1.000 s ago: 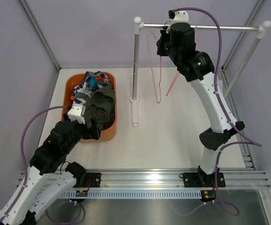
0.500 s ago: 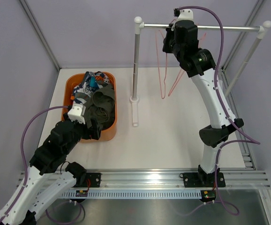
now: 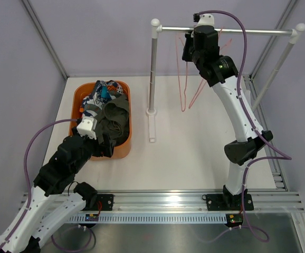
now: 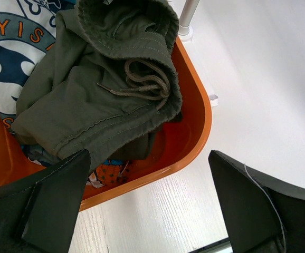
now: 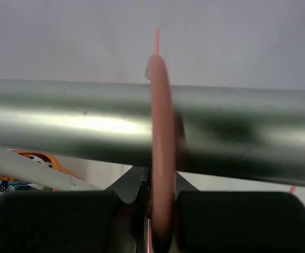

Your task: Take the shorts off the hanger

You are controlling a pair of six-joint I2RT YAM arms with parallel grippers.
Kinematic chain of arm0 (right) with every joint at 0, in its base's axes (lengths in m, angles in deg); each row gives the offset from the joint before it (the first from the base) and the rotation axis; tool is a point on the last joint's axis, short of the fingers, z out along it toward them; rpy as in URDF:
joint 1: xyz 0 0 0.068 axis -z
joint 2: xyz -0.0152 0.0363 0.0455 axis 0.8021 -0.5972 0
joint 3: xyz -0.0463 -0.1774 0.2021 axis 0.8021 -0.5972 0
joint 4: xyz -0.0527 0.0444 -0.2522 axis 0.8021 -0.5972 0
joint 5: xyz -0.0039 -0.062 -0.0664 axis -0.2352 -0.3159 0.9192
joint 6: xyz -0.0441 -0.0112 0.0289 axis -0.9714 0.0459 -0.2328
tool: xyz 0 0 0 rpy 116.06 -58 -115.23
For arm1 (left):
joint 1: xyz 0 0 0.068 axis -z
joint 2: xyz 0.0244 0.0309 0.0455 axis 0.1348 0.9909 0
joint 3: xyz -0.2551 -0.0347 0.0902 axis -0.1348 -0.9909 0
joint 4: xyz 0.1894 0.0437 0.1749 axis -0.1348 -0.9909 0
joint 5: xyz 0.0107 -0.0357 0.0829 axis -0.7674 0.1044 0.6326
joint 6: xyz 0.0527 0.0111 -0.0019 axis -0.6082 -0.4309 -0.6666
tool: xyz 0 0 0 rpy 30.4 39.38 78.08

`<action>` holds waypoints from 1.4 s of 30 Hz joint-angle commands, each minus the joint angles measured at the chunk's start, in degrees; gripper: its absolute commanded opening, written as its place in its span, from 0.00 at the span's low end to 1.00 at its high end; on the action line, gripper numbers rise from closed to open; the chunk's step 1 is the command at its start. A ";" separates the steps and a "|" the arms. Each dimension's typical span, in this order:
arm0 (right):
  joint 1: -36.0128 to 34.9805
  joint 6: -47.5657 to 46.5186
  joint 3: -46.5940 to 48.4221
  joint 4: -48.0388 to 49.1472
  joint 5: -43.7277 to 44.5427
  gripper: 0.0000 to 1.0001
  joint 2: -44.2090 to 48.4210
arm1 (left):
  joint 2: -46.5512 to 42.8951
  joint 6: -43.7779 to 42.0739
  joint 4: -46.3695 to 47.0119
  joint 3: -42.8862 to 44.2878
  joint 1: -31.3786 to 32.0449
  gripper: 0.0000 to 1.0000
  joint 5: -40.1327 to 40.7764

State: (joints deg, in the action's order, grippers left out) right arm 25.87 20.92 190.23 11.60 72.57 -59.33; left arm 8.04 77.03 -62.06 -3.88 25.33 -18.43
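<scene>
We have both off the hanger: olive-green shorts [image 4: 105, 89] over printed shorts [image 4: 15, 58], heaped in the orange tub [image 4: 197, 132] by the left edge of the table [image 3: 194, 158]. They look soft, light and floppy, so we'd pinch a bunched waistband fold. Our left gripper [image 4: 147, 184] is spread wide over the tub's near rim, and our right gripper [image 5: 160, 211] pinches the pink hanger [image 5: 162, 121] at the rail [image 5: 63, 121].

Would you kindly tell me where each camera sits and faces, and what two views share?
Top external: above and behind, looking down on table, orange tub and rail; left arm and right arm show.
Left wrist: over the tub, looking down at olive shorts; open left tool frames the bottom.
Right wrist: beside the rail, facing it; right tool pinches the pink hanger.
Shared: top and left wrist both show the tub.
</scene>
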 commanded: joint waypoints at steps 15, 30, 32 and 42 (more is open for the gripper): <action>0.22 0.57 -10.25 3.43 -0.17 0.07 5.29 | 0.99 -0.80 2.34 -0.53 0.41 0.99 -0.74; 0.31 1.19 -14.29 4.84 -0.09 0.39 10.91 | 1.61 -0.80 2.25 -0.45 0.41 0.99 -0.47; 0.30 1.28 -15.43 5.28 -0.09 0.42 11.71 | 1.70 -0.80 2.25 -0.45 0.41 0.99 -0.47; 0.30 2.59 -21.14 6.25 -0.97 0.51 19.79 | 2.05 -0.80 2.16 -0.45 0.41 0.99 0.32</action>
State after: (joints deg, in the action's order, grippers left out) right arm 25.93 22.64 170.36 15.45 72.13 -44.25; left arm 9.52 77.03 -62.06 -3.88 25.48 -18.37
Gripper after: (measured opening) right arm 0.501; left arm 0.988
